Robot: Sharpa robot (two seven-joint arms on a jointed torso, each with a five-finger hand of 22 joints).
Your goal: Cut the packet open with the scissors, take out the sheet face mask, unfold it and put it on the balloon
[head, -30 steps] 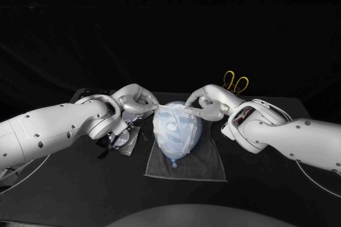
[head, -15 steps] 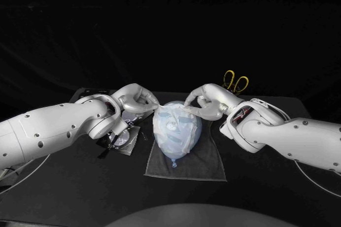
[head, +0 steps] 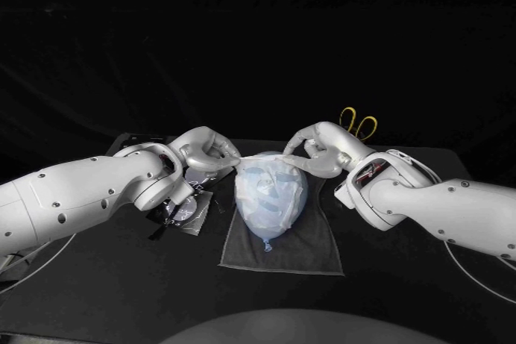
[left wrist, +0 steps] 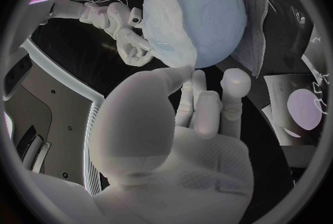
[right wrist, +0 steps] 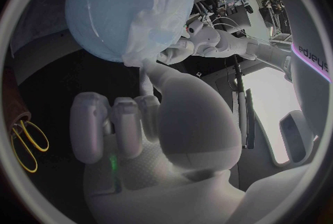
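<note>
A pale blue balloon (head: 268, 202) lies on a grey cloth (head: 288, 253) at the table's middle, knot toward me. The white sheet mask (head: 262, 181) is draped over most of its top, nearly down to the knot. My left hand (head: 209, 153) pinches the mask's edge at the balloon's far left, and my right hand (head: 318, 150) pinches it at the far right. In the left wrist view the thumb of the left hand (left wrist: 186, 124) meets the mask (left wrist: 168, 35) on the balloon (left wrist: 211, 7). In the right wrist view the right hand (right wrist: 149, 124) holds the mask (right wrist: 165, 7) against the balloon (right wrist: 107, 7).
Yellow-handled scissors (head: 358, 124) lie at the back right, behind my right hand, also seen as scissors (right wrist: 25, 143). The cut packet (head: 186, 207) lies under my left forearm, beside the cloth; the packet (left wrist: 299, 108) is next to the cloth (left wrist: 262, 18).
My right hand has shifted a little, drawing the mask's far edge taut. The mask has slid toward the balloon's far end. My left hand has hardly moved.
</note>
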